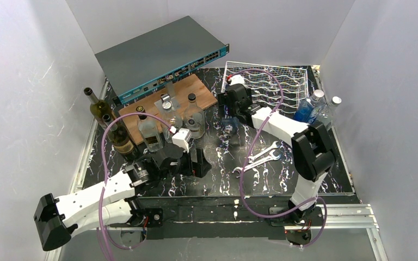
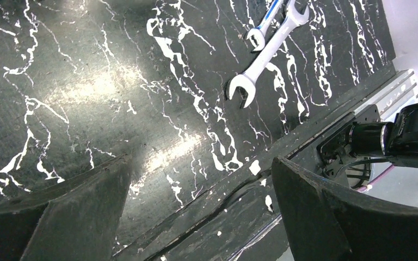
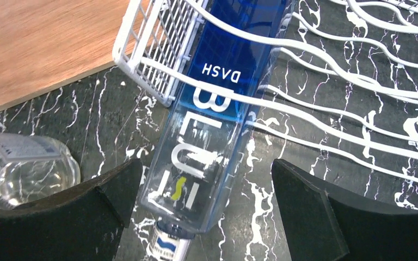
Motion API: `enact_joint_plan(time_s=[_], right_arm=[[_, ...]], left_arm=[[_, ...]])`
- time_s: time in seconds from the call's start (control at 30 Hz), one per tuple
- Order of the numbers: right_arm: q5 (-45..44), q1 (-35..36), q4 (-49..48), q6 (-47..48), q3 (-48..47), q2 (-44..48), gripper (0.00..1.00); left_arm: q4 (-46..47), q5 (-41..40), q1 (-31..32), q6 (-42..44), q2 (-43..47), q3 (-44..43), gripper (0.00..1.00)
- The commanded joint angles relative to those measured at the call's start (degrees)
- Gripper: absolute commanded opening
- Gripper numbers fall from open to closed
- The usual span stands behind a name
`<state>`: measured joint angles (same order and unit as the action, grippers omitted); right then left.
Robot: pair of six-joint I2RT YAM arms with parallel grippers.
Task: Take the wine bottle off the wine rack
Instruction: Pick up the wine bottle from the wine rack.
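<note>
my right gripper is spread wide and grips nothing, its fingers standing either side of the blue-fading-to-clear wine bottle. the bottle lies under the wavy wires at one end of the white wire wine rack, its neck end poking out towards me. my left gripper gapes wide and empty over the black white-veined counter.

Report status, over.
Left gripper open over table. Right gripper open, lined up on blue bottle. Bottle in wine rack, under its wires. Clear bottle close alongside.
</note>
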<state>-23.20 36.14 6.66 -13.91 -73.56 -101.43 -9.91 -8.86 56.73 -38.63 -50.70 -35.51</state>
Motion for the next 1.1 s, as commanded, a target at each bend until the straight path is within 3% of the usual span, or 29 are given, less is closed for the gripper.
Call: enact_joint_plan(time_s=[0.0, 0.37, 1.07], right_arm=[[-4.82, 0.59, -0.27, -2.02, -5.56, -4.06, 0.98], [-14.59, 0.95, 1.07, -5.21, -8.61, -9.80, 0.98], [-18.63, 2.51, 7.26, -8.01, -13.92, -16.40, 0.97]], left_arm=[[-1.30, -2.08, 0.09, -0.72, 2.46, 1.91, 0.98], [-1.69, -2.82, 0.03, -1.34, 7.95, 5.15, 0.98], [-1.69, -3.00, 0.06, -2.24, 11.76, 7.82, 0.98]])
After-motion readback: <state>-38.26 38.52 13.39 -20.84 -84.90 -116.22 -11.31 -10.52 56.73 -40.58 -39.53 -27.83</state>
